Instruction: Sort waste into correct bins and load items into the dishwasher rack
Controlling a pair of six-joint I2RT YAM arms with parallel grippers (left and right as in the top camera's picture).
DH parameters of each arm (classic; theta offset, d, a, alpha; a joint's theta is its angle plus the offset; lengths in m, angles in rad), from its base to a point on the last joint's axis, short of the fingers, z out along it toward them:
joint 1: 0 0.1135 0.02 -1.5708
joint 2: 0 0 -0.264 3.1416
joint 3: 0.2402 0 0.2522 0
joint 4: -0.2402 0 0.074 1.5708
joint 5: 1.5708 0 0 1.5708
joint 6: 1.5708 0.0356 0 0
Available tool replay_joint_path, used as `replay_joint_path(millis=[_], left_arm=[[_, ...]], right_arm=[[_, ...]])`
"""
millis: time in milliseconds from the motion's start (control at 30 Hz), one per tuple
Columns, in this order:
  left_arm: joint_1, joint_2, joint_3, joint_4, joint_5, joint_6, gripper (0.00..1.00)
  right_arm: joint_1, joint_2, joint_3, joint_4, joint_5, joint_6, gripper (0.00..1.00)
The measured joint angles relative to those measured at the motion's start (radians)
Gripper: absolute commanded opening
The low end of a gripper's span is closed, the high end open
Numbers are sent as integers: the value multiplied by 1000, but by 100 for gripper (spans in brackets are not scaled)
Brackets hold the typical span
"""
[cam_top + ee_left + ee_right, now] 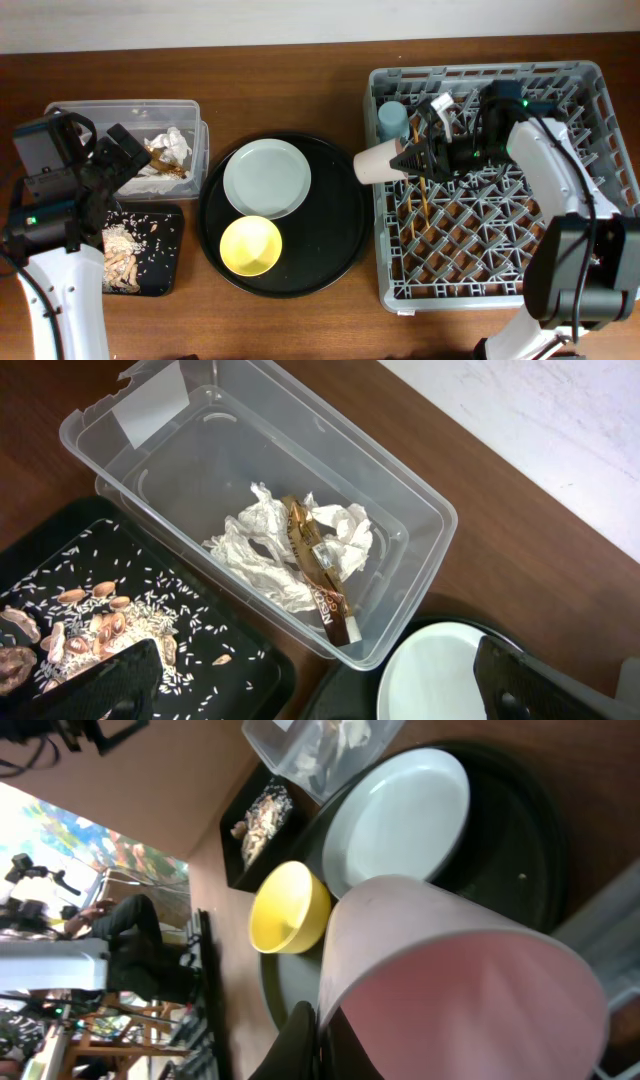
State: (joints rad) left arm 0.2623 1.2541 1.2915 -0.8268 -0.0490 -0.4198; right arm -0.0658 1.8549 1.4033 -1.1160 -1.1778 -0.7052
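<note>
Grey dishwasher rack [470, 72] sits on the counter [300, 325]; at its left rim the right tool [412, 160], clamped tight, holds the pink cup [375, 163] tipped sideways. Well left of the rack, the left tool [115, 170] gapes wide, empty.

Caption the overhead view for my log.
Right gripper holds pink cup at edge of dishwasher rack; left gripper open by clear box.

Table [300, 320]: dark brown wood, visible grain, matte, evenly lit.
Beyond its far edge: pale off-white surface [200, 22], faintly speckled in the left wrist view; wall or floor, cannot tell.
Past its left edge, right wrist view: bright colourful panel [95, 840], blurred; dark-clothed seated figure [125, 925]; wooden stands [100, 1035], indistinct.
</note>
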Motion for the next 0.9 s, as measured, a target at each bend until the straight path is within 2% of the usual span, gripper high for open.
replay_joint_path(millis=[267, 367, 433, 567, 700, 900], left_arm=[[0, 0, 0, 0, 0, 0, 99], [0, 0, 0, 0, 0, 0, 99], [0, 0, 0, 0, 0, 0, 99], [0, 0, 0, 0, 0, 0, 99], [0, 0, 0, 0, 0, 0, 99], [0, 0, 0, 0, 0, 0, 99]], right_arm=[[-4, 56, -80, 122, -116, -35, 4], [-9, 64, -80, 123, -122, -37, 13], [-24, 67, -81, 119, -101, -38, 25], [-78, 77, -87, 103, -53, -35, 36], [-106, 80, -88, 79, 6, -36, 38], [-109, 80, -88, 70, 46, -35, 36]])
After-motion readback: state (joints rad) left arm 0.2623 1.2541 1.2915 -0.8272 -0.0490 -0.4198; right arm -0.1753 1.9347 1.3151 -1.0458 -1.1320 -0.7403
